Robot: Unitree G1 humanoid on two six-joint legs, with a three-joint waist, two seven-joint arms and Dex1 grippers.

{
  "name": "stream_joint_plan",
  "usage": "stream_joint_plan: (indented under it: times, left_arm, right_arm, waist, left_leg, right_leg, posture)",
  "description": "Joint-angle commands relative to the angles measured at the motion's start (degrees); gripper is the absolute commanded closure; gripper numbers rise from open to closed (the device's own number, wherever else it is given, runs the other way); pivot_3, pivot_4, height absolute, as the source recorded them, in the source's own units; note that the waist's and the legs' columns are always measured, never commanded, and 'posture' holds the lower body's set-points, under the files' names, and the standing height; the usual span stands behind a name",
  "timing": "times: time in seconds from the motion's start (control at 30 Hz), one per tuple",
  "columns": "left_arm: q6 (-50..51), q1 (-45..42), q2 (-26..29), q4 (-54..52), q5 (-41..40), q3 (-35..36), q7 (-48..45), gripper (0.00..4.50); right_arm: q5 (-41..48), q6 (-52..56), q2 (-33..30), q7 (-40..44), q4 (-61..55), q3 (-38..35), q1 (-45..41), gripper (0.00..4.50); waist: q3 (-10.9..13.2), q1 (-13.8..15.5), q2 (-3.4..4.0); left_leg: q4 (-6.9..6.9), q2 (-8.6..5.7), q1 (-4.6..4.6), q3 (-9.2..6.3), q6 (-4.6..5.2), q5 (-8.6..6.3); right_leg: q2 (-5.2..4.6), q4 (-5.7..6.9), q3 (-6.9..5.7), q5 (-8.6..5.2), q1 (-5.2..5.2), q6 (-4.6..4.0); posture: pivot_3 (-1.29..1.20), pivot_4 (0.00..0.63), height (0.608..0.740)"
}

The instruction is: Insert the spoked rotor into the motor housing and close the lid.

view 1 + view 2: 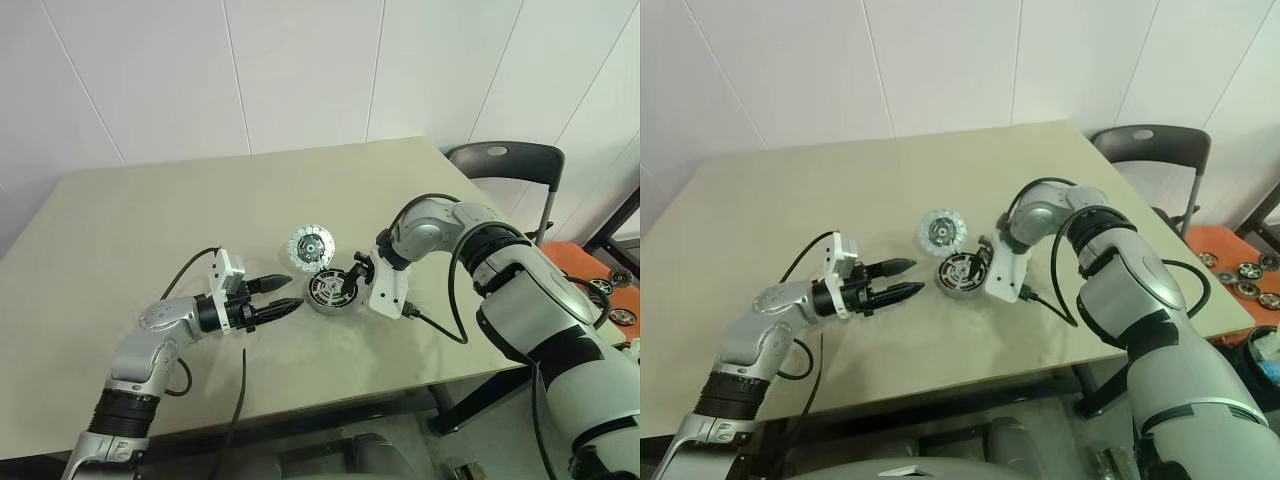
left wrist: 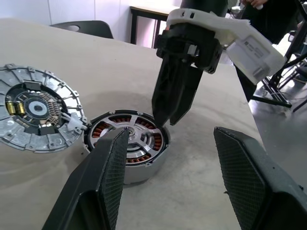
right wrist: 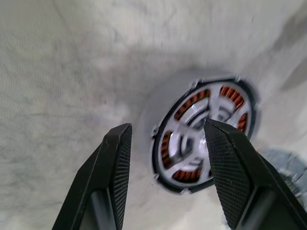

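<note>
On the tabletop [image 1: 150, 220] the spoked rotor [image 2: 128, 136] sits in the motor housing [image 1: 330, 291]; both grippers' jaws are spread and empty, so the right gripper [image 1: 357, 268] should press it level before fetching the lid [image 1: 312, 246]

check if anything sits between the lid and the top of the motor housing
Nothing separate lies between them. The lid sits tilted beside the motor housing, inner face up. The spoked rotor already sits inside. The right end effector hangs over the housing's far rim, so it would need to clear first.

Right pincer [image 1: 352, 268] tips hover just above motor housing [image 1: 329, 291] on table [image 1: 130, 230]
</note>
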Motion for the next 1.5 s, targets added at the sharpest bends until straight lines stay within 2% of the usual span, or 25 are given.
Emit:
stream_joint_plan:
  times: [0.03,0.3,0.7,1.13,1.23,1.3,1.37,1.5]
  left_arm:
    - [-0.42,-0.12,-0.18,-2.39,-0.75,0.84,0.31,1.48]
    - [-0.42,-0.44,-0.19,-1.83,-0.66,1.07,0.5,1.48]
    - [-0.09,-0.03,-0.38,-2.54,-0.72,1.12,1.12,1.48]
    - [0.03,-0.08,-1.01,-2.87,-0.82,0.98,1.67,1.48]
    - [0.16,-0.04,-1.02,-3.02,-0.88,1.01,1.66,1.48]
    - [0.26,0.0,-0.94,-3.09,-0.95,1.11,1.64,1.48]
    - [0.31,0.0,-0.91,-3.09,-0.95,1.16,1.65,1.48]
    - [0.31,-0.05,-0.99,-3.08,-0.93,1.13,1.73,1.48]
  right_arm:
    - [-1.44,1.79,-0.59,-1.64,0.6,-0.51,-0.91,2.01]
    - [-3.28,2.42,-0.54,-3.04,1.17,-0.41,0.25,2.01]
    - [-7.31,6.26,0.16,-10.4,2.18,0.27,0.87,2.01]
    - [-10.03,7.13,1.48,-14.71,2.86,0.34,-0.32,2.01]
    - [-10.19,6.49,1.47,-15.21,2.84,0.29,-0.14,2.55]
    - [-10.17,6.55,1.51,-15.18,3.0,0.28,-0.12,3.27]
    - [-10.51,6.87,1.54,-15.76,2.96,0.41,-0.19,3.8]
    - [-10.98,6.69,1.93,-17.34,2.72,0.24,-0.69,3.8]
  waist:
    - [0.0,0.02,0.0]
    - [0.0,0.0,0.0]
    - [-0.02,-0.13,-0.03]
    - [-0.02,-0.78,-0.04]
    - [-0.02,-1.34,-0.04]
    - [-0.04,-1.4,-0.07]
    - [-0.06,-1.52,-0.1]
    - [-0.06,-1.64,-0.1]
  left_leg:
    - [0.0,0.0,0.0,0.0,0.0,0.0]
    - [0.0,-0.01,0.0,0.02,0.0,0.0]
    - [0.04,-0.01,0.02,0.02,0.0,0.0]
    - [0.06,-0.01,0.05,0.03,-0.01,0.01]
    - [0.06,-0.01,0.04,0.02,-0.01,0.01]
    - [0.05,-0.01,0.04,0.01,-0.01,0.01]
    - [0.04,-0.01,0.03,0.0,-0.01,0.01]
    - [0.05,0.0,0.06,0.0,-0.01,0.01]
  right_leg:
    - [0.0,0.0,0.0,0.0,0.0,0.0]
    - [0.01,0.0,0.0,0.0,0.0,0.0]
    - [0.02,0.03,0.01,0.0,0.02,-0.01]
    - [0.04,0.06,0.01,-0.01,0.05,-0.01]
    - [0.04,0.06,0.01,-0.01,0.05,-0.01]
    - [0.03,0.04,0.01,0.0,0.05,-0.01]
    - [0.03,0.02,0.0,0.0,0.06,-0.01]
    - [0.04,0.06,0.02,-0.01,0.05,-0.01]
  posture:
    - [0.0,0.0,0.74]
    - [0.0,0.0,0.74]
    - [0.0,0.0,0.74]
    - [0.0,0.0,0.74]
    - [0.0,0.0,0.74]
    - [0.0,0.0,0.74]
    - [0.0,0.0,0.74]
    - [0.0,0.0,0.74]
